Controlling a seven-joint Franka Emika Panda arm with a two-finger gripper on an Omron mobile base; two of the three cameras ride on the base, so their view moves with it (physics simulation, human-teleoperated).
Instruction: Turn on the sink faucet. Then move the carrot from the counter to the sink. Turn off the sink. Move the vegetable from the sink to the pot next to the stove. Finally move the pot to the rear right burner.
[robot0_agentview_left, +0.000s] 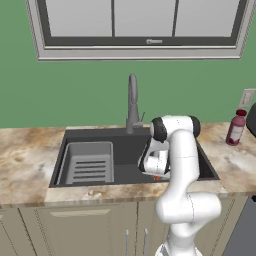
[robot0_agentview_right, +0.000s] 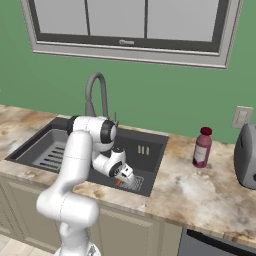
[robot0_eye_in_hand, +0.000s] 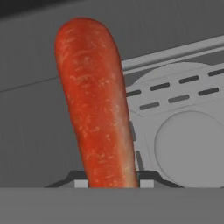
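Down in the sink (robot0_agentview_left: 125, 145), the gripper (robot0_eye_in_hand: 113, 183) pinches the carrot (robot0_eye_in_hand: 98, 109) near one end, a light, stiff, smooth-skinned thing probably steadier gripped mid-length.

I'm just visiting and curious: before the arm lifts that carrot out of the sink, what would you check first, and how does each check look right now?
1. Carrot between the gripper fingertips: ok, they sit against both its sides.
2. Grip firm enough to lift: cannot tell.
3. Water off at the sink faucet: ok, no stream seen.
4. Room to rise above the sink: ok.
5. Bottle clear of the arm: ok, standing apart on the counter.
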